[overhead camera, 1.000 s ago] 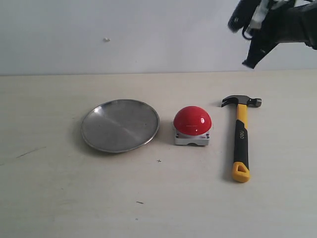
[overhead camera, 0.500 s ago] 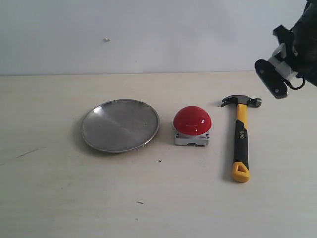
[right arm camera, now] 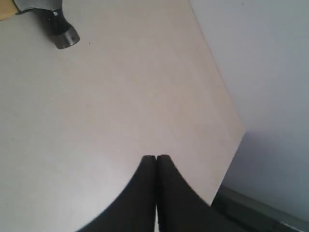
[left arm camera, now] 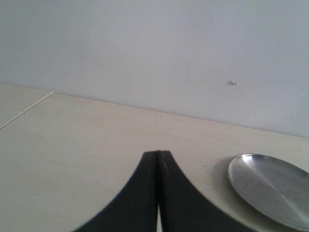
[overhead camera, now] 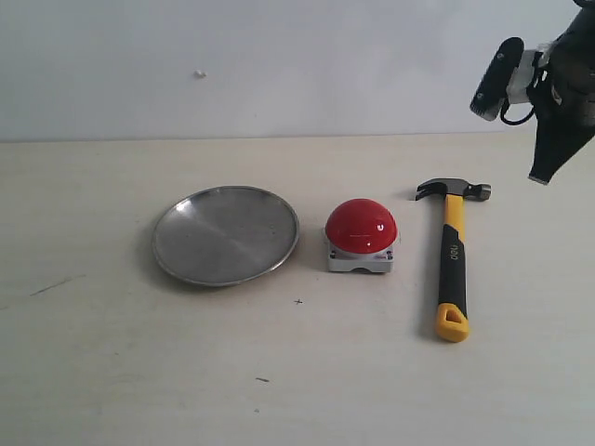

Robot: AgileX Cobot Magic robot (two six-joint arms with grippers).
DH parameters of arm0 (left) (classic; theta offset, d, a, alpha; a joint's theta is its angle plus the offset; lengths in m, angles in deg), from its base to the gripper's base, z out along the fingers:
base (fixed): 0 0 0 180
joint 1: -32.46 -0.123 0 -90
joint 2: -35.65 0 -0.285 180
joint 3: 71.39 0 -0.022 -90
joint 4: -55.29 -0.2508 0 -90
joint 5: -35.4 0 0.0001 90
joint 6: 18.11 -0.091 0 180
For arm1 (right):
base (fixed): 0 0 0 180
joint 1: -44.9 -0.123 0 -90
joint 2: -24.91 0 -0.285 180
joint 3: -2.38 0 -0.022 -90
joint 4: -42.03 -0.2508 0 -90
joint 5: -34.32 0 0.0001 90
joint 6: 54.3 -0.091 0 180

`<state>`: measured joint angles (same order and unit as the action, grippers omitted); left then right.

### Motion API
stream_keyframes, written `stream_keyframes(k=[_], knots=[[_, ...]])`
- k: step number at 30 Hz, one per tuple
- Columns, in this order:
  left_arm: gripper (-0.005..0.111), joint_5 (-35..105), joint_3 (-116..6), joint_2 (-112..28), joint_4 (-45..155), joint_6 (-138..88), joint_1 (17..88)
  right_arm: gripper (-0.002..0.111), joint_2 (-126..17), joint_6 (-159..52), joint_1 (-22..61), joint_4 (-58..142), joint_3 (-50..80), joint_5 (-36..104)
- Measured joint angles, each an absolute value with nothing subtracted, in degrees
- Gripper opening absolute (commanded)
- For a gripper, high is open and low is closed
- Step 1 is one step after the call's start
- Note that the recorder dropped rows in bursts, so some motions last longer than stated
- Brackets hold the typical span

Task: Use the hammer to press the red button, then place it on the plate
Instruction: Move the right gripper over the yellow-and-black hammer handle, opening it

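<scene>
The hammer [overhead camera: 452,251] lies flat on the table, dark head toward the wall and yellow handle end toward the front; its head [right arm camera: 58,26] also shows in the right wrist view. Left of it sits the red button [overhead camera: 361,226] on its grey-white base. Further left lies the silver plate [overhead camera: 226,234], whose rim [left arm camera: 236,176] also shows in the left wrist view. My right gripper [overhead camera: 540,174] hangs in the air above and right of the hammer head, shut and empty [right arm camera: 156,157]. My left gripper [left arm camera: 158,153] is shut and empty, outside the exterior view.
The pale wooden table [overhead camera: 297,372] meets a plain white wall [overhead camera: 279,65] at the back. The table's right edge [right arm camera: 227,104] shows in the right wrist view, with a dark drop beyond it. A small dark scratch [overhead camera: 56,285] marks the table at front left.
The right arm has swung from above the hammer head toward the right edge of the view and turned, its gripper now pointing slantwise down. Hammer, button and plate have not moved.
</scene>
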<state>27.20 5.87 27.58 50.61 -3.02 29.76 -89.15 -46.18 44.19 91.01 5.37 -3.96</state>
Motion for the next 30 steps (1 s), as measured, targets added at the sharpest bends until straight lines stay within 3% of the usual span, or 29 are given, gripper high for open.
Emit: stream_keyframes(k=[5,11,18,22,26,30], knots=[[0.000,27.2,5.9,27.6,50.6,-3.0,29.8,0.000,-89.1,-45.9,44.2,79.1,-0.4,-11.4],[0.000,27.2,5.9,27.6,50.6,-3.0,29.8,0.000,-91.1,-46.4,44.9,44.8,-20.4,-30.3],[0.000,27.2,5.9,27.6,50.6,-3.0,29.8,0.003,-92.9,-53.5,44.9,44.0,-24.1,-32.3],[0.000,27.2,5.9,27.6,50.6,-3.0,29.8,0.017,-94.2,-56.5,44.9,44.9,-24.1,-32.4],[0.000,27.2,5.9,27.6,50.6,-3.0,29.8,0.043,-96.8,-57.7,45.1,44.9,-24.1,-32.5],[0.000,27.2,5.9,27.6,50.6,-3.0,29.8,0.060,-99.9,-60.1,45.1,44.9,-24.1,-32.3]])
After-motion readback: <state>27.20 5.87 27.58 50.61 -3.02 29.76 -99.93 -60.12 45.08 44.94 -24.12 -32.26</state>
